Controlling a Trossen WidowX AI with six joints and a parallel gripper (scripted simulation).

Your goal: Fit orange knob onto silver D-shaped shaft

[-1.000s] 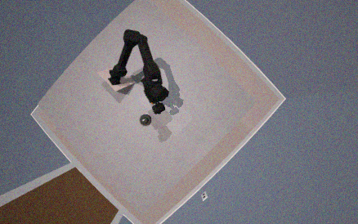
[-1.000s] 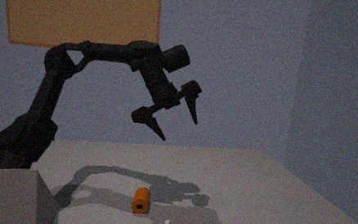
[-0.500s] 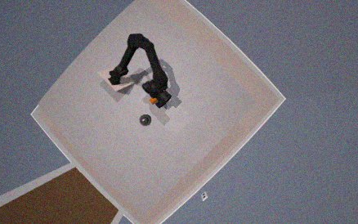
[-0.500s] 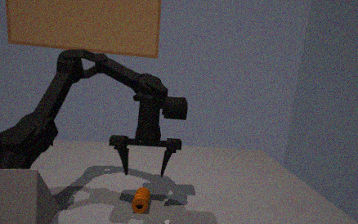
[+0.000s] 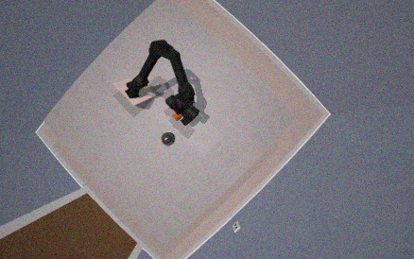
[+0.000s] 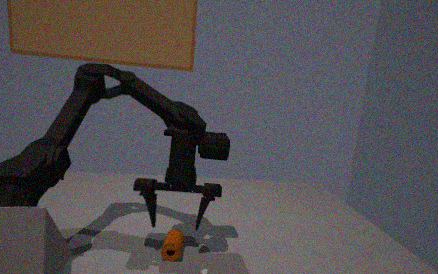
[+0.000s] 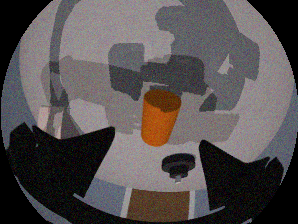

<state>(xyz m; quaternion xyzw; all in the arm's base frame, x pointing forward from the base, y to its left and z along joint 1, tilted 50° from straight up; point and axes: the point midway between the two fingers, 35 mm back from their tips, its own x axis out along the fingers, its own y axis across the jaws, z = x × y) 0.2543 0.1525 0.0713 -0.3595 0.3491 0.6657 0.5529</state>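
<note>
The orange knob (image 5: 177, 116) (image 6: 173, 241) (image 7: 159, 122) lies on its side on the table. Its end with a dark hole faces the exterior view; the hole's flat side cannot be made out, and the wrist view does not show the hole. My gripper (image 6: 175, 228) (image 7: 159, 139) is open and empty, pointing down, with its fingertips a little above the knob and to either side of it. The dark round pedestal (image 5: 172, 142) (image 7: 171, 164) stands near the knob with the small silver shaft (image 7: 178, 179) on top. The exterior view shows only a pale tip at its bottom edge.
The arm's base stands on a pale plate (image 5: 143, 100) at one side of the table (image 5: 242, 142). A block (image 6: 11, 240) fills the lower left of the exterior view. Shadows of the arm fall around the knob. A brown panel (image 5: 67, 232) lies beyond the table's edge.
</note>
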